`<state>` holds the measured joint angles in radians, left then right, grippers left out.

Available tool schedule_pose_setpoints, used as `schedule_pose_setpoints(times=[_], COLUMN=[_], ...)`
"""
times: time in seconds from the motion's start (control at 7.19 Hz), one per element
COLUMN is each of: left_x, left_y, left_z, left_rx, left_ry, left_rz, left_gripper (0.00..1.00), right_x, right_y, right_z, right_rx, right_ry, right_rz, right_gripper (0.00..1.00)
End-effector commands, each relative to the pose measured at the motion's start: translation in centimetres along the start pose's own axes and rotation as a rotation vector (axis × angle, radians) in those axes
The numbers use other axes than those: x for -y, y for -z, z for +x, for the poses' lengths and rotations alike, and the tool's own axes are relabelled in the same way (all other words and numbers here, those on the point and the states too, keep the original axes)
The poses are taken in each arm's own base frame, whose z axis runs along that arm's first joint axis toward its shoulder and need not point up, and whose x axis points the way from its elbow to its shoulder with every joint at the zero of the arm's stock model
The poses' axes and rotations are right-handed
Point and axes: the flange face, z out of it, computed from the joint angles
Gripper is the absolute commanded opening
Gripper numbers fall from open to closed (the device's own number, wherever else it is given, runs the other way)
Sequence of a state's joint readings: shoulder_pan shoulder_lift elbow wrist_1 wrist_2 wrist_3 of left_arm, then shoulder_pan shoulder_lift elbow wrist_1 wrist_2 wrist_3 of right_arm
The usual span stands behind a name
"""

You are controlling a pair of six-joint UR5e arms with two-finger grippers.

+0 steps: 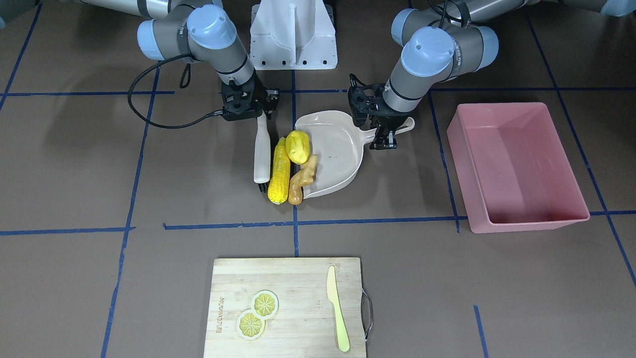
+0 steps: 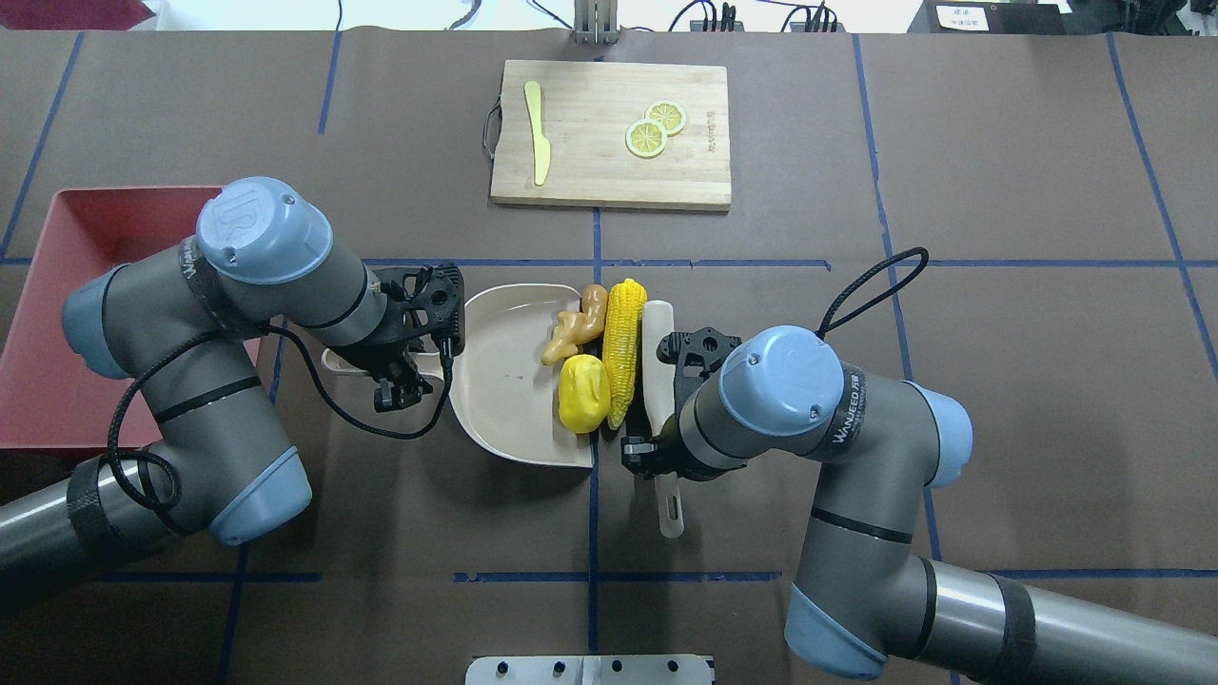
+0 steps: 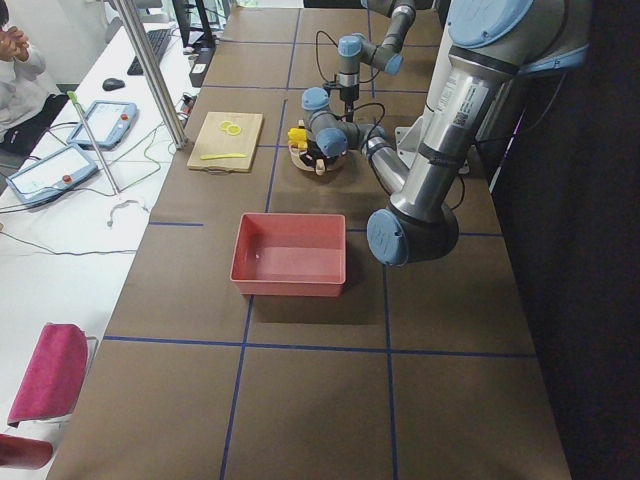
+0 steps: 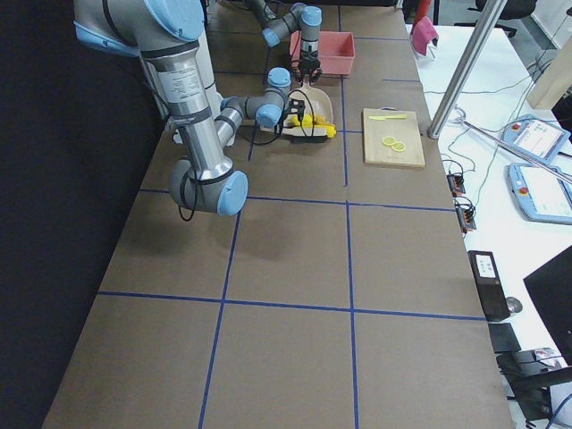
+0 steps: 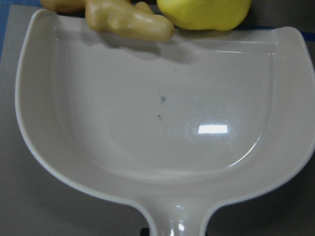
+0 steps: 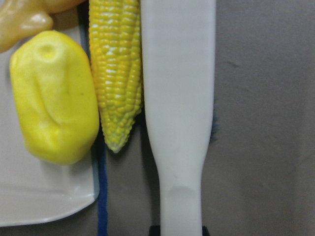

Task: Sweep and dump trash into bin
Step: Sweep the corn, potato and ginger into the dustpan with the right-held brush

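Nearest the robot, the right gripper (image 1: 262, 113) had its fingers clamped on the handle of the white brush (image 1: 262, 154). The left gripper (image 1: 383, 140) was closed on the handle of the beige dustpan (image 1: 338, 149). Just beyond, the brush pressed along the corn cob (image 1: 279, 171), which lay on the table at the pan's lip. The potato-like lump (image 1: 298, 146) sat on the lip, and the ginger root (image 1: 304, 178) lay half on it, one end past the pan's corner. The pink bin (image 1: 526, 223) stood well apart on the robot's left, holding none of the trash.

In my judgement, an uneven push could turn the long cob or send the ginger around the corner.

The right wrist view showed the cob touching the brush, with table under its tip. The left wrist view showed the bare pan floor but no cob.
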<state>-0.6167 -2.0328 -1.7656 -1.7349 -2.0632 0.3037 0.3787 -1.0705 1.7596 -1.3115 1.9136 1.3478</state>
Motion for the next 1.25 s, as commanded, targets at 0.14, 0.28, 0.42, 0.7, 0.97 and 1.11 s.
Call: schedule_pose_setpoints(times=[0.14,0.28,0.42,0.7,0.97,1.11], left_x=[0.1,0.1,0.1,0.2,0.2,0.1], left_y=[0.1,0.1,0.1,0.2,0.2,0.2], left_z=[0.0,0.0,0.0,0.1,0.1,0.0], left_rx=[0.001,0.001,0.001,0.002,0.002,0.003], left_ry=[-0.002,-0.002,-0.002,-0.003,-0.003,-0.002], left_rz=[0.004,0.004,0.004,0.005,0.005,0.005], left_gripper=[0.00,0.00,0.00,0.00,0.00,0.00], right_x=[0.0,-0.6,-0.9,-1.2,-1.1,-1.2], right_y=[-0.7,-0.9,-1.7,-3.0,-2.4,-2.1], right_z=[-3.1,-4.0,-4.8,-5.9,-7.1,-7.6], right_rx=[0.014,0.017,0.008,-0.004,0.012,0.021], right_ry=[0.020,0.038,0.046,0.054,0.058,0.061], right_rz=[0.004,0.023,0.031,0.033,0.037,0.037], right_gripper=[0.00,0.00,0.00,0.00,0.00,0.00])
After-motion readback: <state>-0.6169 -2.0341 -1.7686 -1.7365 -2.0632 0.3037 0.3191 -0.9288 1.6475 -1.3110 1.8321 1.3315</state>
